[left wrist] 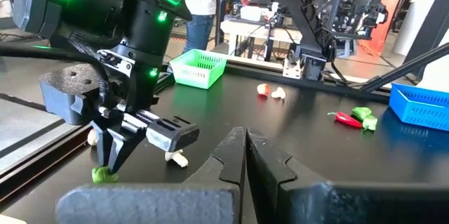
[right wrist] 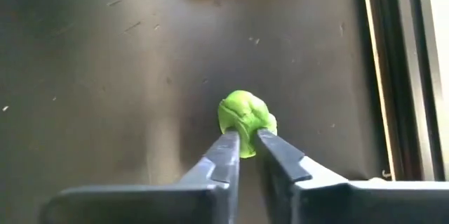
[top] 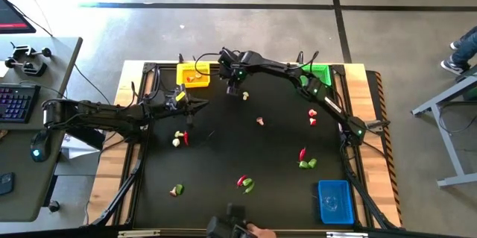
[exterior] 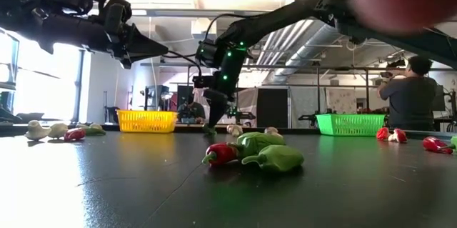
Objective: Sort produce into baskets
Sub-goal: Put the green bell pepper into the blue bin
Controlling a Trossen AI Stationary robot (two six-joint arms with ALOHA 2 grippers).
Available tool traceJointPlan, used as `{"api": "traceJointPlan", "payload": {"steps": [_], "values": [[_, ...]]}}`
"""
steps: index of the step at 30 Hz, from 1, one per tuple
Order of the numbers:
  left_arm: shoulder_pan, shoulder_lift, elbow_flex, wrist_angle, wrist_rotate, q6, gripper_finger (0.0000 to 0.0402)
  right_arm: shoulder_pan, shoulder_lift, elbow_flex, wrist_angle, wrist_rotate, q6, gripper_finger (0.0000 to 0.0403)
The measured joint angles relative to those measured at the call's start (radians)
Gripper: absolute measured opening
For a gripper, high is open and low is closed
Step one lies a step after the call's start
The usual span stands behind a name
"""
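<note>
My right gripper is shut on a small green vegetable piece. It points down just to the right of the yellow basket, at the table's far side. The left wrist view shows it too, with the piece low over the table. My left gripper is shut and empty, held above the table's left part. The green basket stands far right and the blue basket near right. Red, green and cream pieces lie scattered on the table. My right gripper pinches the green piece's near side between its two fingertips. The fingers come from above, pointing down. Most of the piece sticks out beyond the tips. I cannot tell whether it is touching the table or just above it.
A cream bulb lies right beside my right gripper. Other pieces lie mid-table, at the right and near the front. A person stands in the room behind the table.
</note>
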Motion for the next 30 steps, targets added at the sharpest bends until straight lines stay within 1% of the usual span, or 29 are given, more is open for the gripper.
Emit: {"api": "traceJointPlan", "payload": {"steps": [1,3,9,20,30], "values": [[0.000,0.000,0.000,0.000,0.000,0.000,0.0000,0.000,-0.002,0.000,-0.008,0.001,0.000,0.0016],[0.000,0.000,0.000,0.000,0.000,0.000,0.0000,0.000,-0.006,0.000,-0.009,0.005,-0.005,0.0005],[0.000,0.000,0.000,0.000,0.000,0.000,0.0000,0.000,-0.032,0.000,-0.050,-0.001,-0.012,0.0002],[0.000,0.000,0.000,0.005,0.000,0.000,0.0000,0.048,-0.222,0.000,-0.212,-0.011,0.035,0.0000],[0.000,0.000,0.000,0.007,0.000,-0.004,0.0000,0.128,-0.334,-0.002,-0.421,-0.010,0.146,0.0000]]}}
